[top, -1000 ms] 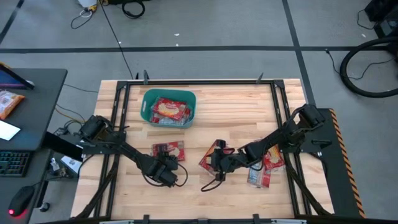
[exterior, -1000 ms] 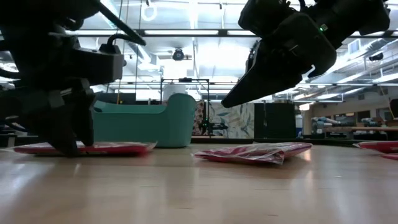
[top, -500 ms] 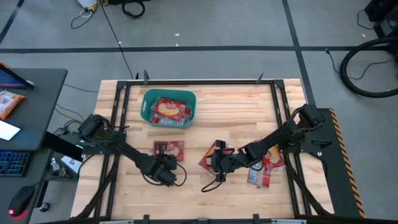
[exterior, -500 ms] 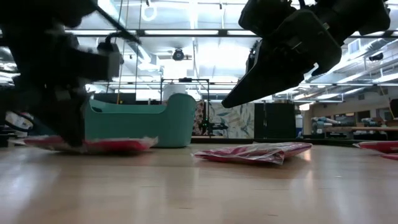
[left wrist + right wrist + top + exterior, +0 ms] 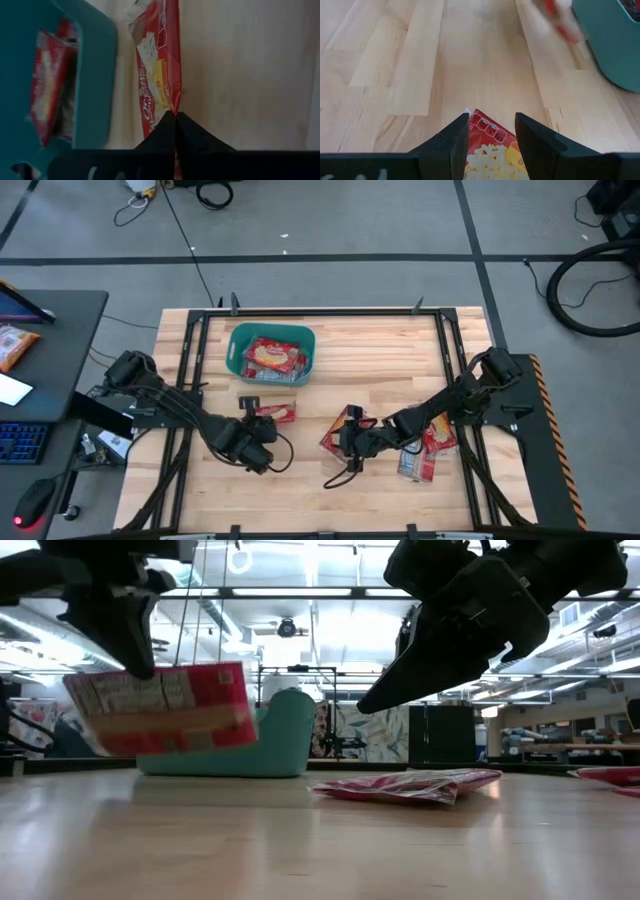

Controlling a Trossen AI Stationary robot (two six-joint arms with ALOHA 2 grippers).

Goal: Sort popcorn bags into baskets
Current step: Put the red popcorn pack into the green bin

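A red popcorn bag (image 5: 268, 411) hangs over the table's left middle with my left gripper (image 5: 258, 423) shut on it; the low view shows the bag (image 5: 165, 708) clear of the wood. The teal basket (image 5: 233, 352) stands at the far left with several red bags in it. My right gripper (image 5: 491, 125) stands open above another popcorn bag (image 5: 490, 150) that lies flat near the table's middle, one finger over each side of it, touching nothing. My left gripper pinches the bag's long edge between its two shut fingers, which come from above, slanting down toward the right. The bag hangs below the fingers (image 5: 130, 645), slightly tilted, its lower edge (image 5: 180, 745) clear of the table.
More popcorn bags (image 5: 430, 442) lie by the right rail under the right arm. A black cable (image 5: 340, 476) loops from each gripper above the wood. An orange packet (image 5: 15, 345) lies on the desk left of the table. Bare wood (image 5: 380, 360) stretches right of the basket.
My left gripper has shut on the long edge of the bag that lay flat on the table and has risen, moving a little toward the far side. The bag has come off the wood and now hangs clear in front of the basket.
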